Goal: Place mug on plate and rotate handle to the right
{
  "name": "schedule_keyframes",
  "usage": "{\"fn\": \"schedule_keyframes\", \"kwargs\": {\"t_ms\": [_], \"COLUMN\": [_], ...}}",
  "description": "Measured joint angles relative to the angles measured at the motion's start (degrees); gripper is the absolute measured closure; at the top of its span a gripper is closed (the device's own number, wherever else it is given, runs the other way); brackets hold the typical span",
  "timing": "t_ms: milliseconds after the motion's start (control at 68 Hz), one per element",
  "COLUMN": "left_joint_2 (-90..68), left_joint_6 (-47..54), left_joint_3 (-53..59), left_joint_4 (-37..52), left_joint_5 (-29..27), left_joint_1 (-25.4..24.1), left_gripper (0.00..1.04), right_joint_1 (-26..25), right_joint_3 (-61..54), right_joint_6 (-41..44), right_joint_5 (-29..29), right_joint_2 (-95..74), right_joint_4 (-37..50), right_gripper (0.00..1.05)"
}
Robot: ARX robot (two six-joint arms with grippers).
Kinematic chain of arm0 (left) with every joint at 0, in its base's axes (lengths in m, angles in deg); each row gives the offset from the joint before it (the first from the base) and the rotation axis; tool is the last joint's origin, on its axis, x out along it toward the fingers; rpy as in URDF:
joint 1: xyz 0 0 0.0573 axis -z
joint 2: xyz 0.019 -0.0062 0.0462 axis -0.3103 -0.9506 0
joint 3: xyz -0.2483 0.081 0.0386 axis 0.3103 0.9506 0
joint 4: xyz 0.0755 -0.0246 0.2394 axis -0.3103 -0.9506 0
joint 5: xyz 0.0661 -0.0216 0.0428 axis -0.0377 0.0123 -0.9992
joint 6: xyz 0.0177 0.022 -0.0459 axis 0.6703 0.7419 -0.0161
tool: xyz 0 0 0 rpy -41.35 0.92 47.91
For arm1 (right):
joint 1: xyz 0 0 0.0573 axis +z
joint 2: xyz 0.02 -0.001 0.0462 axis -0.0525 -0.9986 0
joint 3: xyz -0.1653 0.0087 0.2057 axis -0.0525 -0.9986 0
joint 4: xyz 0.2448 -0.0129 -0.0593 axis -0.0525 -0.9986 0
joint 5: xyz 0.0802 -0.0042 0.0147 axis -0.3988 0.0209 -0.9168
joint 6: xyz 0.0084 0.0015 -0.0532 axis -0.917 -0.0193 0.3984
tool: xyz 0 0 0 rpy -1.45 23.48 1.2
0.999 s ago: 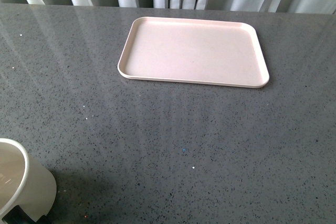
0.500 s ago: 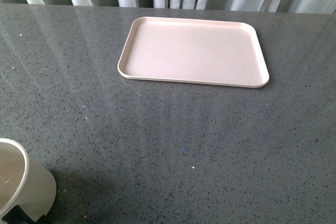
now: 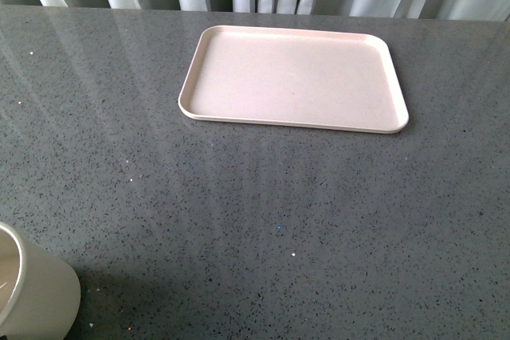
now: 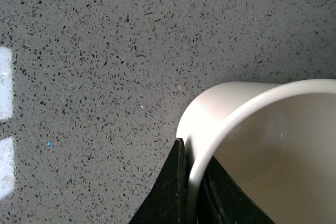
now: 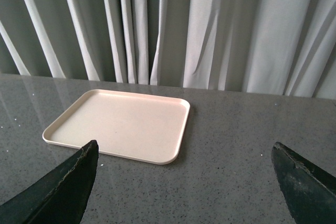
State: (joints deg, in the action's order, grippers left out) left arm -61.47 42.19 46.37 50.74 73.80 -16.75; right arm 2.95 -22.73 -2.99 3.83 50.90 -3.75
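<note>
Left hand [image 4: 190, 190] clenched on the rim of the mug [image 3: 32, 296], one finger inside, one outside. Mug sits toward the worktop's near left, well apart from the plate [image 3: 295, 77] by the far edge. Right hand [image 5: 184, 148] spread wide, empty. Handle not in view.

Risk: a rim-only pinch may let the mug swing or slip in transit, and its base could clip the plate's raised rim.

Worktop [image 3: 279, 212]: glossy grey speckled stone. Pale curtains [image 5: 210, 24] hang behind the far edge.
</note>
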Motion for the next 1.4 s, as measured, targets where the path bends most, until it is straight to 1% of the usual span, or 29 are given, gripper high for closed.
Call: {"fn": "schedule_keyframes", "kwargs": {"t_ms": [88, 279, 397, 426, 485, 529, 588, 647, 720, 794, 1367, 1396], "left_joint_2": [1.9, -1.6, -8.3, -9.4, -14.4, -16.2, -21.2, -24.9, -28.9, -30.5, -30.6, -30.9], "left_joint_6": [-1.6, -4.8, -7.1, -7.4, -8.4, -8.6, -9.6, -10.2, -11.3, -12.0, -12.6, -12.4], "left_joint_3": [-3.2, -11.7, -19.4, -20.5, -25.7, -27.8, -33.3, -37.4, -42.2, -44.0, -44.0, -44.7], "left_joint_4": [-2.3, -2.0, -1.0, -0.9, -0.6, -0.6, -0.7, -0.7, -0.8, -0.8, -1.1, -2.5], "left_joint_5": [-0.7, -3.9, -6.4, -6.6, -7.0, -7.4, -7.6, -7.9, -8.3, -8.4, -8.8, -9.4], "left_joint_1": [2.3, 8.5, 14.1, 14.9, 18.2, 19.4, 21.8, 23.0, 24.1, 24.4, 24.5, 24.5], "left_gripper": [1.03, 1.03, 1.03, 1.03, 1.03, 1.03, 1.03, 1.03, 1.03, 1.03, 1.03, 1.03], "right_joint_1": [0.0, 0.0, 0.0, 0.0, 0.0, 0.0, 0.0, 0.0, 0.0, 0.0, 0.0, 0.0], "right_joint_3": [0.0, 0.0, 0.0, 0.0, 0.0, 0.0, 0.0, 0.0, 0.0, 0.0, 0.0, 0.0], "right_joint_6": [0.0, 0.0, 0.0, 0.0, 0.0, 0.0, 0.0, 0.0, 0.0, 0.0, 0.0, 0.0], "right_joint_5": [0.0, 0.0, 0.0, 0.0, 0.0, 0.0, 0.0, 0.0, 0.0, 0.0, 0.0, 0.0], "right_joint_2": [0.0, 0.0, 0.0, 0.0, 0.0, 0.0, 0.0, 0.0, 0.0, 0.0, 0.0, 0.0], "right_joint_4": [0.0, 0.0, 0.0, 0.0, 0.0, 0.0, 0.0, 0.0, 0.0, 0.0, 0.0, 0.0], "right_gripper": [0.09, 0.09, 0.09, 0.09, 0.09, 0.09, 0.09, 0.09, 0.09, 0.09, 0.09, 0.09]}}
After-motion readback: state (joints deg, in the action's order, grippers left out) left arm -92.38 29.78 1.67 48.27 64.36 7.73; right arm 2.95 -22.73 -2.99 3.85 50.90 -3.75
